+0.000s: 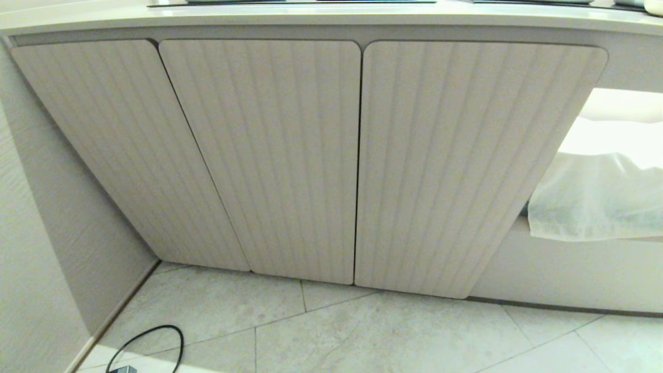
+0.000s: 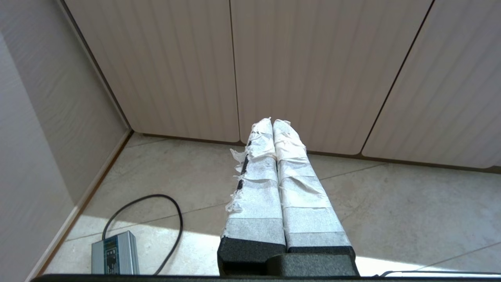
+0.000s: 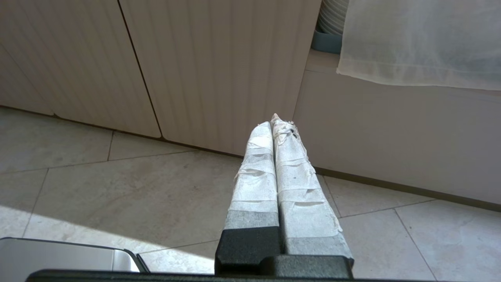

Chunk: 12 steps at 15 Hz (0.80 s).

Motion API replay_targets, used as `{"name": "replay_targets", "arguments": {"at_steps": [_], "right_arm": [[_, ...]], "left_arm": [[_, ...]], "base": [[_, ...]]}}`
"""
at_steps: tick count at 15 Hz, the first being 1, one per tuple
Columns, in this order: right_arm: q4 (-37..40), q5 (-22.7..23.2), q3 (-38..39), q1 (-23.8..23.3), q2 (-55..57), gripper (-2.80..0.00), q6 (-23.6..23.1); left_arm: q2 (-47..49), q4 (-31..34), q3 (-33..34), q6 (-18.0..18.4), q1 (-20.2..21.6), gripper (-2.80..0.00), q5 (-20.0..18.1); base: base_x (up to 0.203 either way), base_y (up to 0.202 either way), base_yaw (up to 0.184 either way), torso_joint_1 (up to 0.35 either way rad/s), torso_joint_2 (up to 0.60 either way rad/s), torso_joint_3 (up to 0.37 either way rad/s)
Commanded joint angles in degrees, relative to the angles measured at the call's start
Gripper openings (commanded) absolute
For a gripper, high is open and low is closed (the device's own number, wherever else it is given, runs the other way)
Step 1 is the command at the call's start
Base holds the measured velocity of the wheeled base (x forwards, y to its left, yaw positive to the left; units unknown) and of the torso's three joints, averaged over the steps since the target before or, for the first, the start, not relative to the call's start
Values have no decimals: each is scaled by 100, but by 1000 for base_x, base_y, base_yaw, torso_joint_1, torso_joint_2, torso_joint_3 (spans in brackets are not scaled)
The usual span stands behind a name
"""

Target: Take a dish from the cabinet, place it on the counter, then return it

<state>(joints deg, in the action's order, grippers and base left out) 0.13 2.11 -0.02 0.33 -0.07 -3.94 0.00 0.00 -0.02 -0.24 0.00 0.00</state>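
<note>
You have everything left to do: the cabinet (image 1: 269, 155) doors are closed, so the dish is hidden, the counter (image 1: 331, 18) waits, and both the left end effector (image 2: 273, 122) and right end effector (image 3: 275, 122) are pressed together, empty.

Cabinet (image 1: 269, 155): matt beige doors, vertically ribbed, with rounded corners. Counter (image 1: 331, 20): smooth cream surface with a faint sheen. Floor (image 1: 393, 336): pale stone-look tiles, lightly mottled, with thin grout lines. Wall (image 1: 31, 233): finely textured, matt. Cloth (image 1: 595, 197): thin, semi-sheer white fabric. Left gripper (image 2: 273, 122) and right gripper (image 3: 273, 121): fingers wrapped in frayed, wrinkled white tape over matt black bases. Cable (image 2: 172, 219): smooth black sheath. Box (image 2: 114, 253): brushed grey metal casing.
</note>
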Motion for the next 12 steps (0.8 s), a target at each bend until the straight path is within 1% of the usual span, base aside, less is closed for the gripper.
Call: {"name": "replay_targets", "arguments": {"at_steps": [1, 6, 8, 12], "right_arm": [[4, 0, 0, 2, 7, -280, 20], [4, 9, 0, 2, 7, -280, -95], [4, -8, 2, 2, 7, -280, 62], [4, -9, -6, -7, 7, -280, 41]], "left_arm": [[0, 0, -6, -2, 0, -280, 0], [0, 0, 0, -2, 0, -280, 0], [0, 0, 2, -2, 0, -280, 0], [0, 0, 2, -2, 0, -280, 0]], "base": [[0, 0, 0, 0, 0, 0], [0, 0, 0, 0, 0, 0], [0, 0, 0, 0, 0, 0], [0, 0, 0, 0, 0, 0]]}}
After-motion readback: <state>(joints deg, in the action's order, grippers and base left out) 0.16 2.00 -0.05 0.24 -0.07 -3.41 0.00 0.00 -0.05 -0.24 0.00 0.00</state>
